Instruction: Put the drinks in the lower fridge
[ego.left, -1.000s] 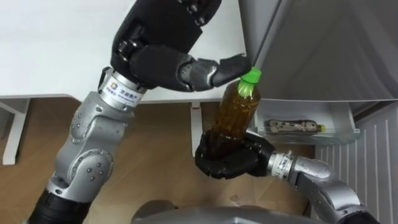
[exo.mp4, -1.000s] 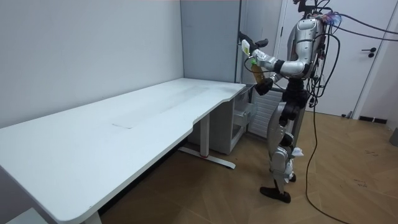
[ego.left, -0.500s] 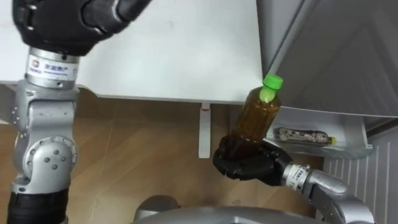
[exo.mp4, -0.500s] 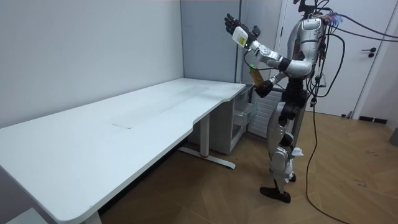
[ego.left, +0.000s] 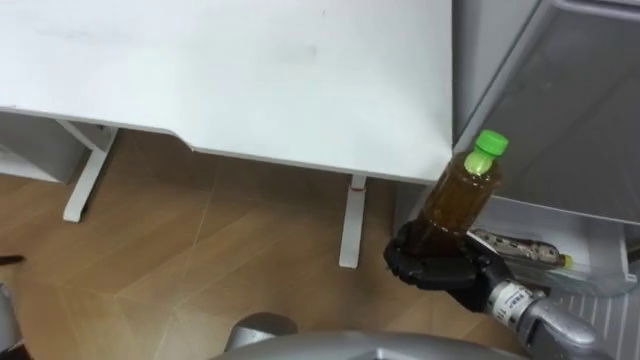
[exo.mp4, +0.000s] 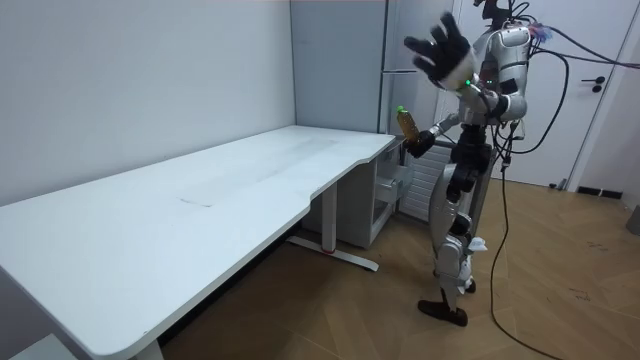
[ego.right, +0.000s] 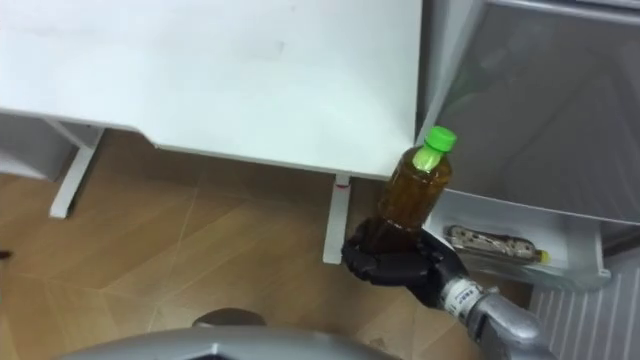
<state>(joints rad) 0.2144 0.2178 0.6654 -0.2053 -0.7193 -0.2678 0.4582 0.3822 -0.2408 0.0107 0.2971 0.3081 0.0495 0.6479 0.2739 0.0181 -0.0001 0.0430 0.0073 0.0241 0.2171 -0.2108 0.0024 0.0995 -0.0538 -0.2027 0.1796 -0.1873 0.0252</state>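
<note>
Right hand (ego.left: 436, 268) curls round the base of a bottle (ego.left: 460, 195), nearly upright, cap leaning toward the open fridge (ego.left: 590, 110) just beyond; left hand (exo.mp4: 441, 50) raised high, fingers spread.

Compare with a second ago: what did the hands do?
The left hand came away from the fridge door and swung up high, fingers spread open. The right hand kept its grip on the base of the green-capped bottle, upright beside the door.
</note>
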